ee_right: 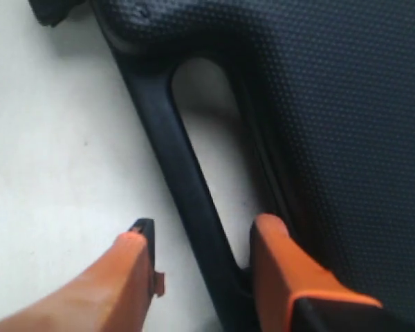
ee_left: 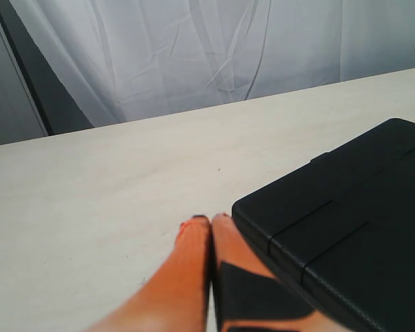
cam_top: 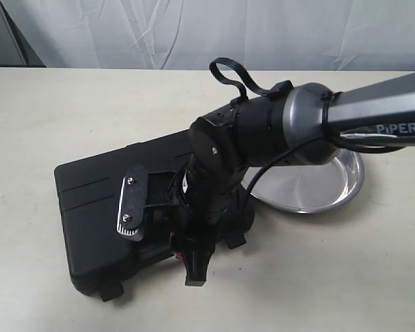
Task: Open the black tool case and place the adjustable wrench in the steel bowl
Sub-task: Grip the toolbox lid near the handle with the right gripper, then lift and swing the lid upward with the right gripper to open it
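The black tool case lies shut on the table, handle side toward the front. My right gripper reaches across from the right and stands open at that handle. In the right wrist view the gripper straddles the handle bar: one finger is in the slot, the other outside over the table. The steel bowl sits empty to the right of the case, partly behind the arm. My left gripper is shut on nothing, high over the table beside a corner of the case. The adjustable wrench is hidden.
A white curtain hangs behind the table's far edge. The right arm's wrist and cable cover the middle of the case. A latch juts from the case's front edge. Bare tabletop lies in front of the bowl.
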`<state>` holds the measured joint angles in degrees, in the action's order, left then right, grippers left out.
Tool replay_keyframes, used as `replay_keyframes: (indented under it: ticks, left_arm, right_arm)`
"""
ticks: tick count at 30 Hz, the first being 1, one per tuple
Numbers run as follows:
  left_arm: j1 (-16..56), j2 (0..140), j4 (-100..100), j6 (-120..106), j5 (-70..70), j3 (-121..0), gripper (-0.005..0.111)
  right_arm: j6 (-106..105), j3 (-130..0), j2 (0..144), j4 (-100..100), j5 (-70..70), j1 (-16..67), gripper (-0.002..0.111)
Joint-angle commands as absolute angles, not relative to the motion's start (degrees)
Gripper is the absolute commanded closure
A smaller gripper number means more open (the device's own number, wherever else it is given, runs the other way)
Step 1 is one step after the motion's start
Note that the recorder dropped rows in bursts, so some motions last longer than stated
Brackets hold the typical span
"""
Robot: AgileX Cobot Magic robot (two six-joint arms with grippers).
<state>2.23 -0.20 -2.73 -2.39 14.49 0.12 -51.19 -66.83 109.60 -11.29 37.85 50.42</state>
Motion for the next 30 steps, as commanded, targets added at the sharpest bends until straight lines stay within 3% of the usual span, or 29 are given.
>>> replay_keyframes:
  ticks: [1, 18, 21, 26, 30]
  left_arm:
    - [2.4, 0.0, -2.7, -2.2, 13.7, 0.0, 0.106]
    - [2.4, 0.0, -2.7, -2.2, 13.7, 0.0, 0.106]
    - [2.4, 0.0, -2.7, -2.2, 13.7, 0.0, 0.106]
    - [2.4, 0.0, -2.7, -2.2, 13.7, 0.0, 0.106]
    - [2.4, 0.0, -2.7, -2.2, 13.7, 0.0, 0.106]
  right_arm:
    - [-51.5, -67.0, 109.5, -9.1, 35.1, 50.4, 0.067]
    - [-51.5, -67.0, 112.6, -9.1, 33.7, 50.4, 0.067]
    - [-51.5, -67.0, 112.7, -9.1, 33.3, 50.4, 0.075]
    - [-51.5, -67.5, 112.1, -9.8, 33.2, 50.4, 0.108]
    - [-51.4, -70.0, 112.1, -11.5, 36.2, 50.4, 0.109]
